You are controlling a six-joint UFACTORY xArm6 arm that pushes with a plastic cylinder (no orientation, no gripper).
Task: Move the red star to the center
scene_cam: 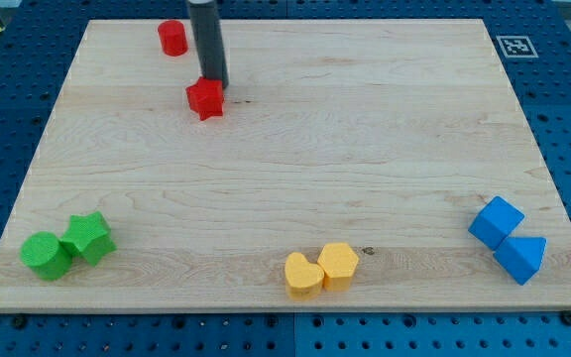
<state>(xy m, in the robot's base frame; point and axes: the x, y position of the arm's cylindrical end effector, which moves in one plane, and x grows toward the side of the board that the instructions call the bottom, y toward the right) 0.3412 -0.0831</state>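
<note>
Camera view, one item in hand: red star (205,98), upper left of bench (365,149), well short of centre. My tip (215,83) touches its top-right edge. No fingers on this rig, only the rod. Step: pushing underway, judged early. Next move calls for contact from the star's upper left, driving it down-right toward centre. Red cylinder (172,38) stands apart behind.
</note>
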